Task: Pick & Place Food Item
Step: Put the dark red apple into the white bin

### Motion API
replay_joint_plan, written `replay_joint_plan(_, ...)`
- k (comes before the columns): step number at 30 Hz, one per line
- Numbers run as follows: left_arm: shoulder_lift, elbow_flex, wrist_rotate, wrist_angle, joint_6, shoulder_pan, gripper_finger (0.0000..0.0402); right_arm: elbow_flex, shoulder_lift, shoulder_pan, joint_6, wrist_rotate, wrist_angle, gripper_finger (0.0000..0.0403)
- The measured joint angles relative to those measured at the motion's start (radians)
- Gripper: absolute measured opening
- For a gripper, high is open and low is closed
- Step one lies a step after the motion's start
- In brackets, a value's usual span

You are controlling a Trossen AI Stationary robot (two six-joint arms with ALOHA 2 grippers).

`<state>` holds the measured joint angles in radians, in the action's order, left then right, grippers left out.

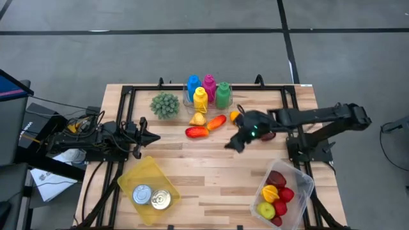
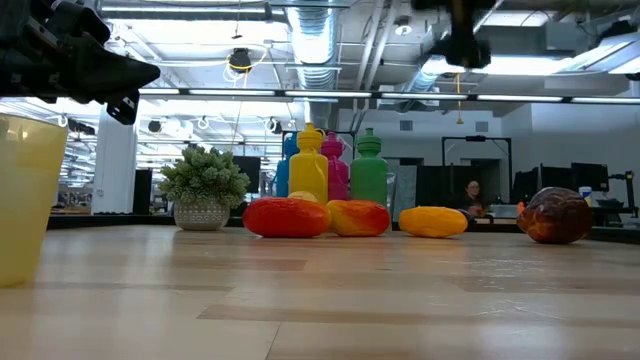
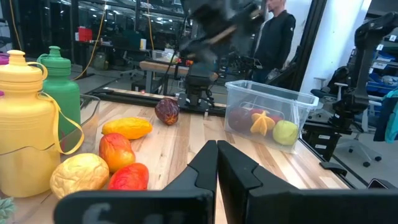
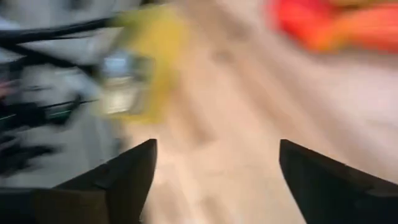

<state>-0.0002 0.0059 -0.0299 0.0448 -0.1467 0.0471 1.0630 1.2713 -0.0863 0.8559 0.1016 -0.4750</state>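
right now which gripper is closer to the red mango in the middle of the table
Right. The right gripper hovers just past the red mango, open; the left gripper waits farther off on its other side, shut.

Four views of one desk (image 1: 211, 172).
Overhead looks straight down; low looks level across; both share the bottles (image 1: 208, 91).

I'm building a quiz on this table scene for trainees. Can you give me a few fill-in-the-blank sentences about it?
1. The yellow bin holds two ____.
2. The right gripper has nothing between its fingers, and its jaws stand ____.
3. The clear bin sits on the table's ____ side in the high view.
4. The left gripper has its fingers ____.

Missing words: cans; open; right; shut
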Motion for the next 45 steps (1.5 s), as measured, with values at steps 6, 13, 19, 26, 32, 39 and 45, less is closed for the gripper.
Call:
replay_joint_plan(6, 0.0, 0.0, 0.0, 0.0, 0.0, 0.0, 0.0, 0.0, 0.079, 0.196, -0.055, -0.021, -0.362, 0.0364)
replay_joint_plan(13, 0.0, 0.0, 0.0, 0.0, 0.0, 0.0, 0.0, -0.001, 0.146, 0.322, -0.156, -0.112, -0.631, 0.0386)
replay_joint_plan(19, 0.0, 0.0, 0.0, 0.0, 0.0, 0.0, 0.0, 0.001, 0.164, 0.349, -0.29, -0.182, -0.703, 0.0388)
replay_joint_plan(26, 0.0, 0.0, 0.0, 0.0, 0.0, 0.0, 0.0, -0.003, 0.177, 0.343, -0.279, -0.288, -0.853, 0.0389)
replay_joint_plan(32, 0.0, 0.0, 0.0, 0.0, 0.0, 0.0, 0.0, -0.004, 0.201, 0.345, -0.253, -0.296, -0.847, 0.0389)
replay_joint_plan(39, 0.0, 0.0, 0.0, 0.0, 0.0, 0.0, 0.0, -0.004, 0.27, 0.348, -0.232, -0.313, -0.868, 0.0389)
replay_joint_plan(45, 0.0, 0.0, 0.0, 0.0, 0.0, 0.0, 0.0, -0.004, 0.317, 0.345, -0.22, -0.309, -0.884, 0.0389)
